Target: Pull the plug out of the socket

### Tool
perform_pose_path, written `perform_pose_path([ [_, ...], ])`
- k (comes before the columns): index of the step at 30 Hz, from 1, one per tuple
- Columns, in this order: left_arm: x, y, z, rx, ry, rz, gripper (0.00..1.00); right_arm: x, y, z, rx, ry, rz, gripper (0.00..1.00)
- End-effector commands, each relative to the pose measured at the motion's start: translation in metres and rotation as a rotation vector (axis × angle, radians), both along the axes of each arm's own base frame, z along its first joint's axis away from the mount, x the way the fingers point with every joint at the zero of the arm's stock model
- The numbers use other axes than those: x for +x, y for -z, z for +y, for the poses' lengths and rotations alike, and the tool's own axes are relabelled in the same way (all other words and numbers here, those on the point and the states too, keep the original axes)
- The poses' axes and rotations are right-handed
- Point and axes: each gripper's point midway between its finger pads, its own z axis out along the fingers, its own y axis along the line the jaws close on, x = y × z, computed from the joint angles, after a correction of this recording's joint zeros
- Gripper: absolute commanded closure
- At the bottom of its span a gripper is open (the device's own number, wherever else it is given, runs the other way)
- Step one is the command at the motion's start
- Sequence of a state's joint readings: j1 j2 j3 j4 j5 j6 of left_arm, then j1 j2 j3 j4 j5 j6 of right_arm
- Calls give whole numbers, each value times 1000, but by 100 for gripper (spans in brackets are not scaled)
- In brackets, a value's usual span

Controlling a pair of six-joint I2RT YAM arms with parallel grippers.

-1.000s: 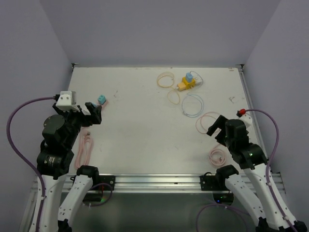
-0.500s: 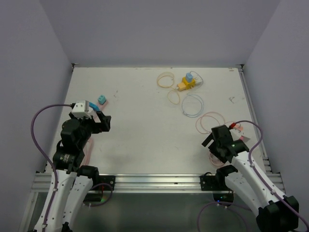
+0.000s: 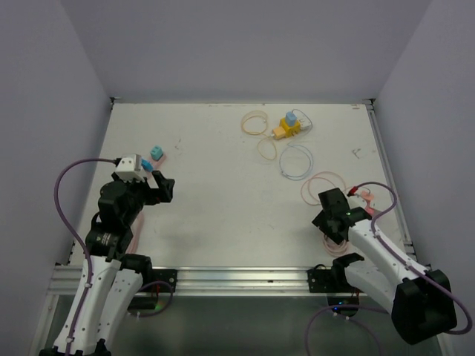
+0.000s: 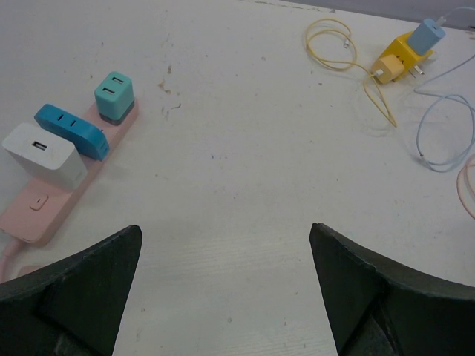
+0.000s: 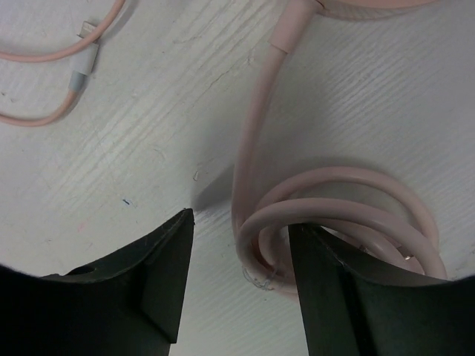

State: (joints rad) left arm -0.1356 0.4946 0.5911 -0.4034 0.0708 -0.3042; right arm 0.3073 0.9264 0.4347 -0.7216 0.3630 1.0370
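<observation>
A pink power strip lies at the left of the table with a white plug, a blue plug and a teal plug in it. From above only the teal and blue plugs show, beyond my left arm. My left gripper is wide open over bare table, to the right of and nearer than the strip, touching nothing. At the far side a yellow socket block carries a light-blue plug. My right gripper hangs low over a coiled pink cable, jaws partly closed but apart.
A yellow cable loop, a light-blue loop and a thin pink loop lie in the far right half. A pink cable end with a white connector lies close to the right gripper. Walls enclose the table on three sides.
My left arm pulled back from the power strip and sank toward the near edge, still open. My right arm dropped onto the pink coil and its jaws narrowed.
</observation>
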Motion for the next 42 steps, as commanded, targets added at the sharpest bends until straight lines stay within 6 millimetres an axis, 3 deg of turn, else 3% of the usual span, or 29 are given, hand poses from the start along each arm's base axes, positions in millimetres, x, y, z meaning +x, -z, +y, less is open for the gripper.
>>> perform_pose_path([
  [1, 7, -22, 0, -18, -1, -81, 0, 19, -4, 0, -10, 7, -62, 44],
  [6, 8, -20, 0, -18, 1, -75, 0, 24, -3, 5, -26, -101, -38, 65],
  [7, 8, -19, 0, -19, 0, -70, 0, 24, -3, 6, -26, -115, -34, 76],
  [11, 9, -19, 0, -18, -1, -70, 1, 27, -3, 14, -8, -198, -27, 100],
  [20, 9, -18, 0, -22, 4, -62, 0, 39, -21, 65, 33, -502, -68, 100],
  [27, 10, -16, 1, -22, -2, -57, 0, 42, -30, 120, 69, -742, -123, 100],
  [33, 10, -16, 1, -22, -2, -54, 0, 30, -37, 191, 113, -998, -152, 100],
  [34, 10, -15, 2, -22, -4, -54, 0, 17, -29, 207, 99, -1080, -121, 100],
  [36, 10, -17, 2, -22, -4, -59, 0, 15, -39, 235, 70, -1177, -155, 100],
  [37, 10, -17, 1, -22, -2, -60, 0, 3, -42, 259, 64, -1268, -161, 100],
  [39, 9, -18, 2, -23, -4, -65, 0, -7, -44, 282, 34, -1380, -169, 100],
  [40, 9, -18, 3, -22, -8, -65, 0, -19, -46, 305, 38, -1459, -173, 100],
  [42, 9, -19, 4, -21, -14, -70, 0, -31, -48, 324, 31, -1563, -176, 100],
])
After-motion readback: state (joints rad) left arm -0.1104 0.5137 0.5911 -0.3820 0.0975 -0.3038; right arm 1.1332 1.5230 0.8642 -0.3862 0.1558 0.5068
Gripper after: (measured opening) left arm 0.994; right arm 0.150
